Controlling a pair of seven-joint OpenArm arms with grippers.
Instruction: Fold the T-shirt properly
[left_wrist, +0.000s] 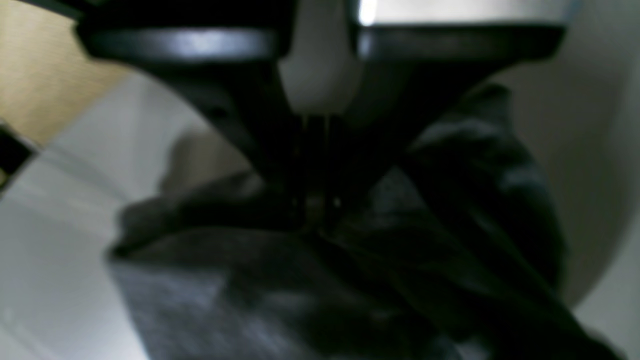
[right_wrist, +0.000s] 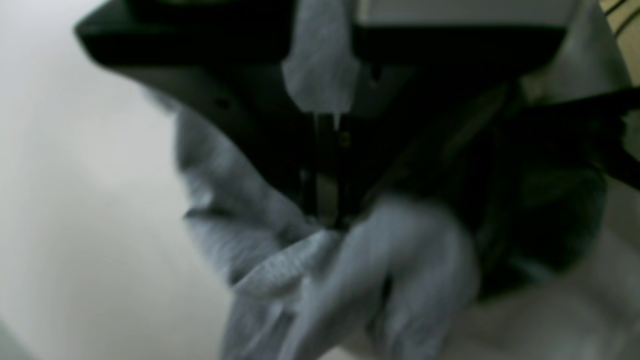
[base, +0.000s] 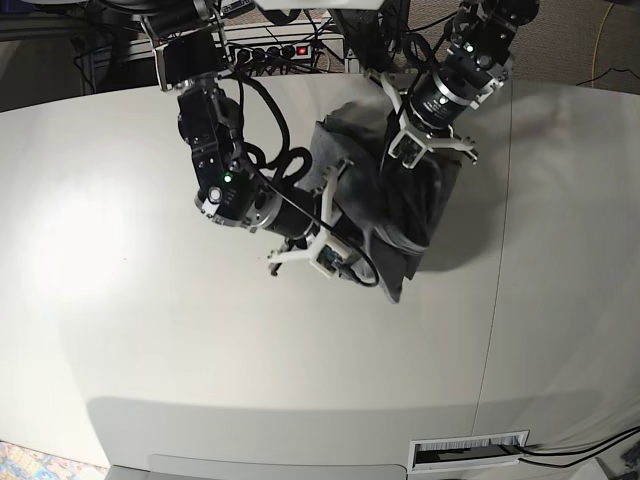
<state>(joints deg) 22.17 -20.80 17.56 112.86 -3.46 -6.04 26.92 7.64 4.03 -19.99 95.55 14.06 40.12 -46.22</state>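
The grey T-shirt (base: 420, 215) is a bunched, lifted heap at the back middle of the white table (base: 150, 330). My left gripper (base: 398, 172), on the base view's right, comes down onto the heap's upper edge. In the left wrist view it (left_wrist: 316, 212) is shut on a fold of the T-shirt (left_wrist: 225, 300). My right gripper (base: 352, 268), on the base view's left, sits at the heap's lower left edge. In the right wrist view it (right_wrist: 325, 215) is shut on a bunch of the T-shirt (right_wrist: 400, 260). Both wrist views are blurred.
A power strip (base: 270, 48) and cables lie behind the table's back edge. A seam (base: 495, 300) runs down the table's right part. A slotted vent (base: 470, 450) sits at the front right edge.
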